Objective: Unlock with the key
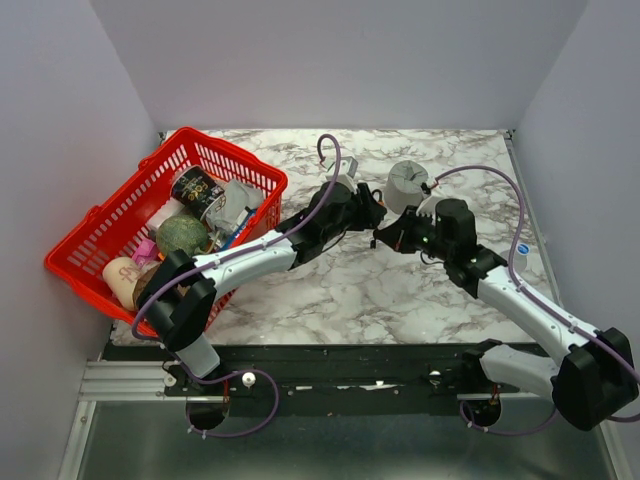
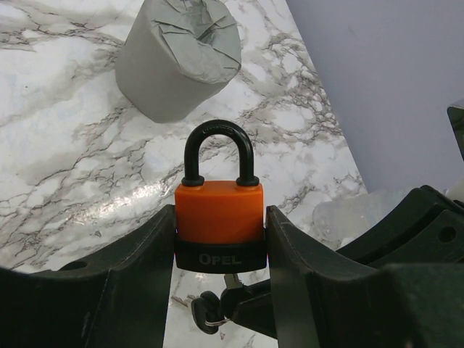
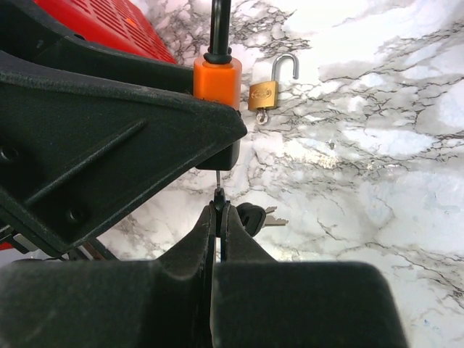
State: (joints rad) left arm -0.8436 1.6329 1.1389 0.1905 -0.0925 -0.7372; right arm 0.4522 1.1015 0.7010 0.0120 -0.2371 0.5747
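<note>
The left gripper point(image 2: 220, 250) pinches the orange padlock point(image 2: 219, 212) by its black base, its shackle point(image 2: 219, 148) shut. The right gripper point(image 3: 220, 217), pressed together on the key point(image 3: 218, 183), holds the thin blade up against the lock's underside. Turning gently, with the blade square to the keyway, looks best, since an off-axis twist could bend it.

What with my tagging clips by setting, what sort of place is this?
Probably a robot lab test cell: plain grey walls box in a marble-pattern table, a left arm and right arm are bolted at its edge, and a red basket holds props.
</note>
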